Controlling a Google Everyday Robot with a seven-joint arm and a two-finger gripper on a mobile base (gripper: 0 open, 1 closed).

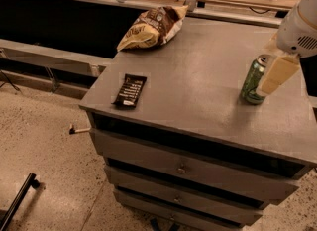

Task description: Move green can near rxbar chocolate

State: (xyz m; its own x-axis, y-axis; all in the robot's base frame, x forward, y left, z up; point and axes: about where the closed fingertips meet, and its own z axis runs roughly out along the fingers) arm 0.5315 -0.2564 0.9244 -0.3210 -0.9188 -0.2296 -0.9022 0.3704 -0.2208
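Observation:
The green can (252, 81) stands upright on the right side of the grey cabinet top (198, 76). The rxbar chocolate (130, 90), a flat dark wrapper with white lettering, lies near the top's front left corner, far from the can. My gripper (268, 82) comes down from the white arm (299, 27) at the right edge of the view. It is at the can's right side, level with its body and right against it. It does not grip the can yet.
A puffy brown and tan chip bag (151, 27) lies at the back left of the top. Drawers (183, 168) are below the front edge. A dark counter and shelf run behind and to the left. The floor is speckled.

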